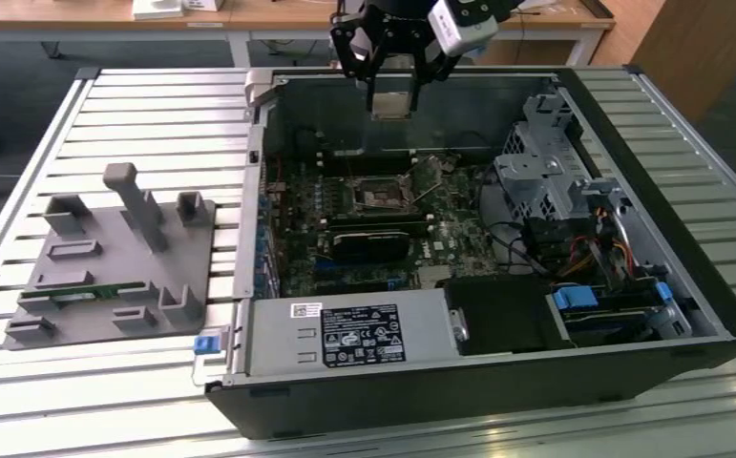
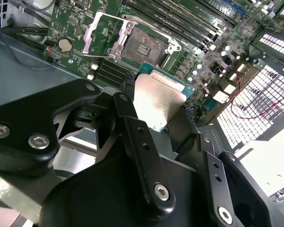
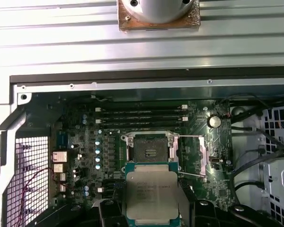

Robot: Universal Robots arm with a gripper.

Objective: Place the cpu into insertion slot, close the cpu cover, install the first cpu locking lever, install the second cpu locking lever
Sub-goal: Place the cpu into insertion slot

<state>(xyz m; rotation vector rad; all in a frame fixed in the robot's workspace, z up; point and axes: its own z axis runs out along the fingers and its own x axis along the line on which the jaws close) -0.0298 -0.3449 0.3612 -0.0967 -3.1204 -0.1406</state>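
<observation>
Slatted metal desk (image 1: 113, 105) carries the open computer case (image 1: 470, 401). You have free air above the insertion slot (image 3: 150, 150), and its silver rim is exposed all round. The cpu cover (image 2: 88, 39) stands flipped up off one side of the slot, clear of the recess. The pincer (image 2: 158, 97) is clamped on the cpu (image 3: 151, 194) by two opposite edges, well above the slot and apart from it. The metal face points away from the slot. In the first wrist view, the chip's edges run parallel to the slot's rim.
</observation>
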